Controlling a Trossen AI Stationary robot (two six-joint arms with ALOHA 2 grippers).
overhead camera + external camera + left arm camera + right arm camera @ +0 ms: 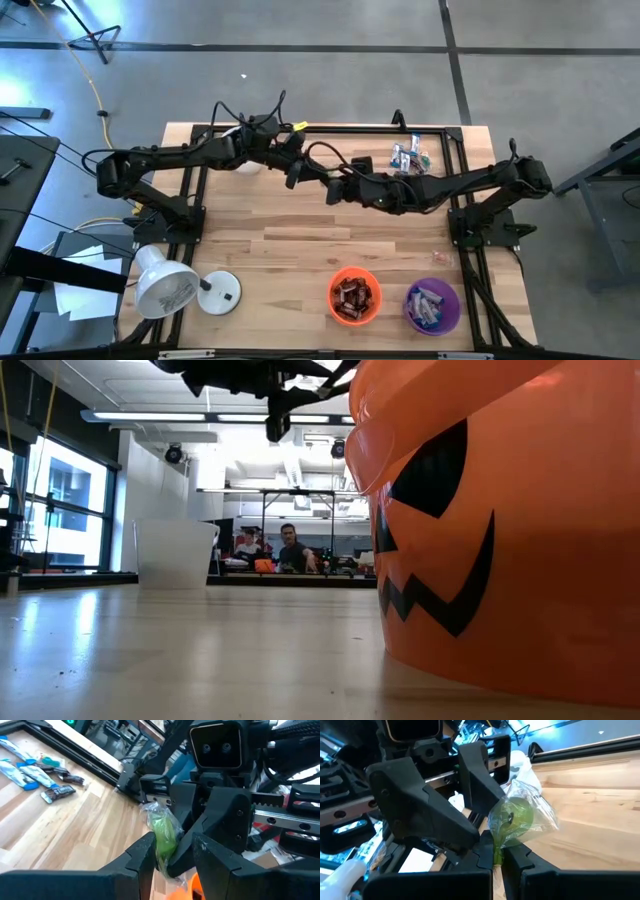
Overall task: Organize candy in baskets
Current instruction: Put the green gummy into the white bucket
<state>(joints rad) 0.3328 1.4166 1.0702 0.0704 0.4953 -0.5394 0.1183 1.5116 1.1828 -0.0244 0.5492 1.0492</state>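
A green candy (165,836) in a clear crinkled wrapper hangs in the air between my two grippers, high above the far middle of the table. My right gripper (497,862) is shut on it from below. My left gripper (172,857) faces it with its fingers apart, one on each side of the candy and of the right fingertips. A pile of candy (410,157) lies flat at the far right. The orange basket (354,295) and purple basket (432,305) stand at the near edge with candy inside. The white basket (178,552) stands under my left arm. My right gripper pinches the wrapper's twisted tail (498,849) between its two fingertips, just under the green ball. The ball stands above the fingers, and the loose wrapper flares out beside it (542,812), lifted clear of the table. My left gripper has one finger (142,854) lying against the candy's side; whether it grips, I cannot tell.
A white dome lamp (175,285) lies at the near left corner. A black frame (330,128) runs along the table's far edge. Bare wood lies between the arms and the baskets. A person (292,550) sits in the room beyond the table.
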